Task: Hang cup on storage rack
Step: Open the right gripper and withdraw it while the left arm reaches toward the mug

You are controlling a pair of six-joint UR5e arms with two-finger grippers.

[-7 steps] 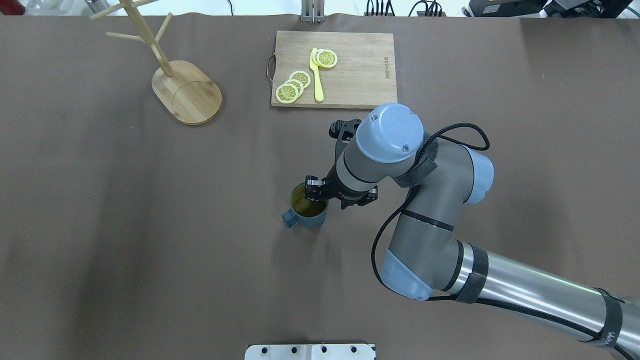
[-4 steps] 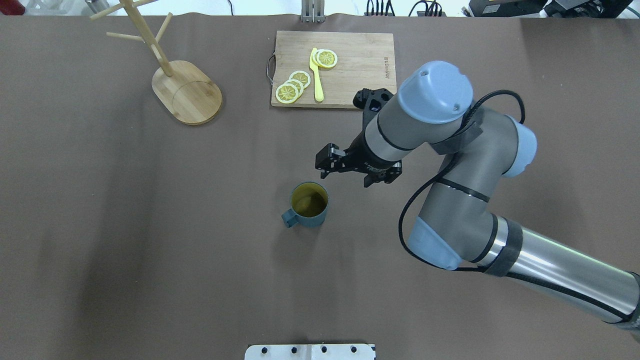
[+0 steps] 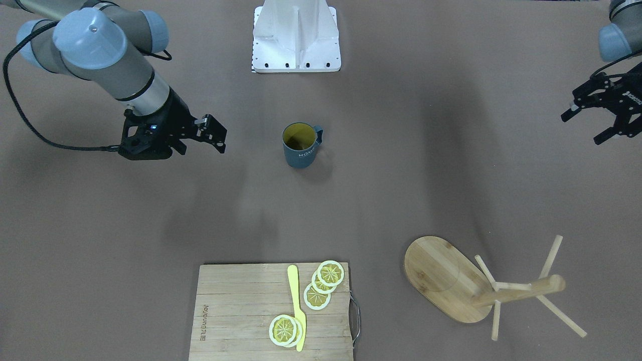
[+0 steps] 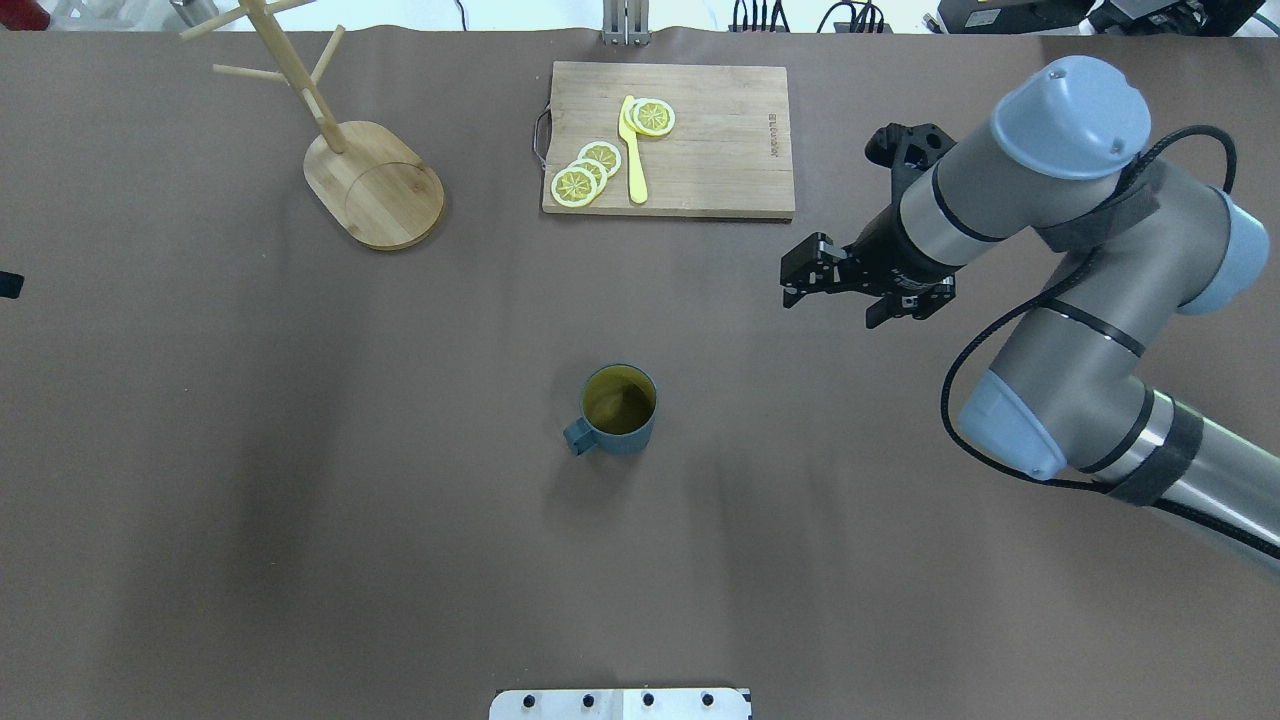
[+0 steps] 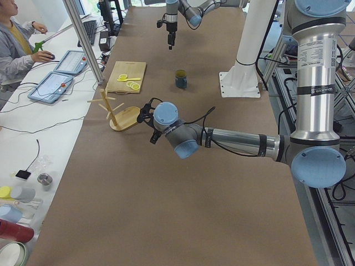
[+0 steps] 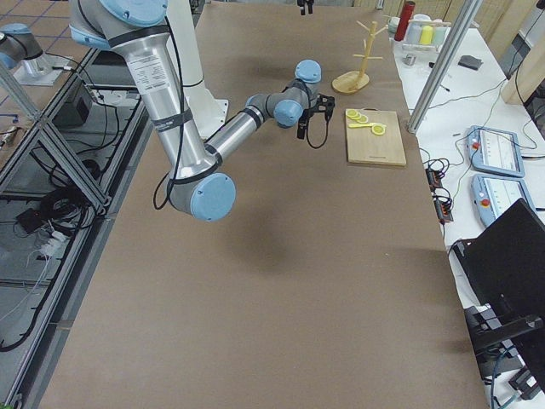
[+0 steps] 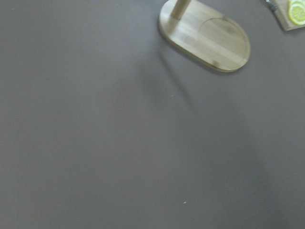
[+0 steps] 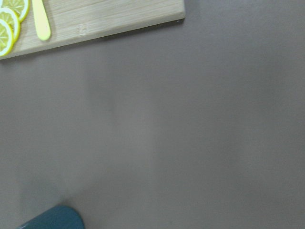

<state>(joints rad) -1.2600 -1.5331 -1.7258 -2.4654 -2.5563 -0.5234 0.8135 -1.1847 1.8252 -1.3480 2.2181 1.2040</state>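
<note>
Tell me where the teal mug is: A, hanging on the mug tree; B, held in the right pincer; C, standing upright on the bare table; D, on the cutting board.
C: the teal mug stands upright on the brown table, apart from the mug tree and cutting board.

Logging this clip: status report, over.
Right tool and left tool open, empty. Mug upright on table, unheld. Mug tree pegs bare. Cutting board off the route.

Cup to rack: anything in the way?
Nothing visible. Only bare table lies between the cup and the storage rack. The cutting board sits off to the side of that line.
</note>
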